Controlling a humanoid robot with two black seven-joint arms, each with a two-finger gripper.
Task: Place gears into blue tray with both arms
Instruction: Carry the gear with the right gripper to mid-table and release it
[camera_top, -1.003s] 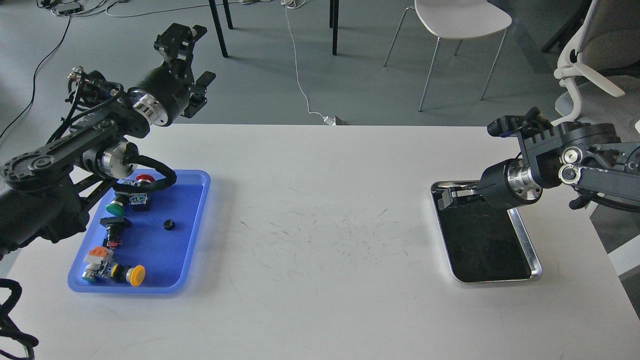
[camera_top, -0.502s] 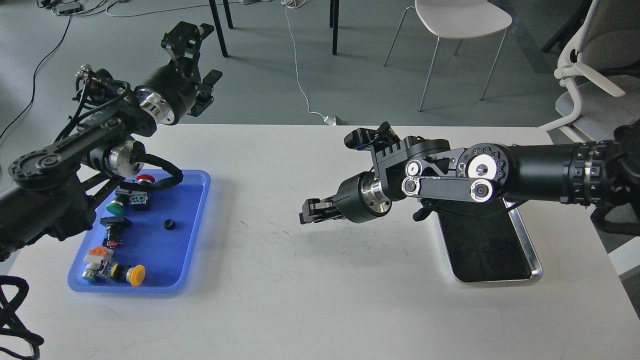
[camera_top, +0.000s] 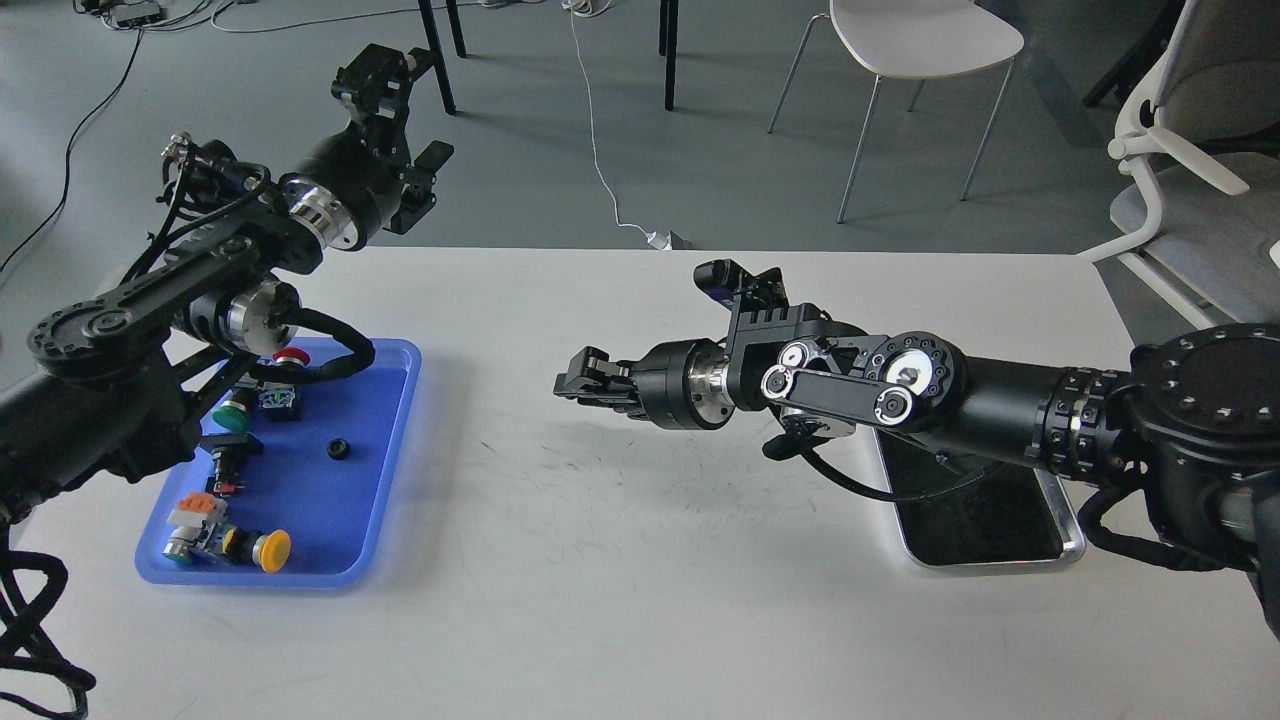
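No brand, label or writing can be read anywhere in the frame. The right tool (camera_top: 572, 381) now reaches to the middle of the white table (camera_top: 640, 600), further left than half a second ago and well clear of the steel tray (camera_top: 1068, 520) at right, where it was a second ago; its fingers look close together, but whether they hold anything I cannot tell. The left tool (camera_top: 400, 130) stays raised at upper left beyond the table edge, fingers spread apart and empty, shifted slightly up and right. One gear (camera_top: 338, 449) lies in the blue tray (camera_top: 395, 440) at left, unmoved, among the coloured push-buttons (camera_top: 262, 546).
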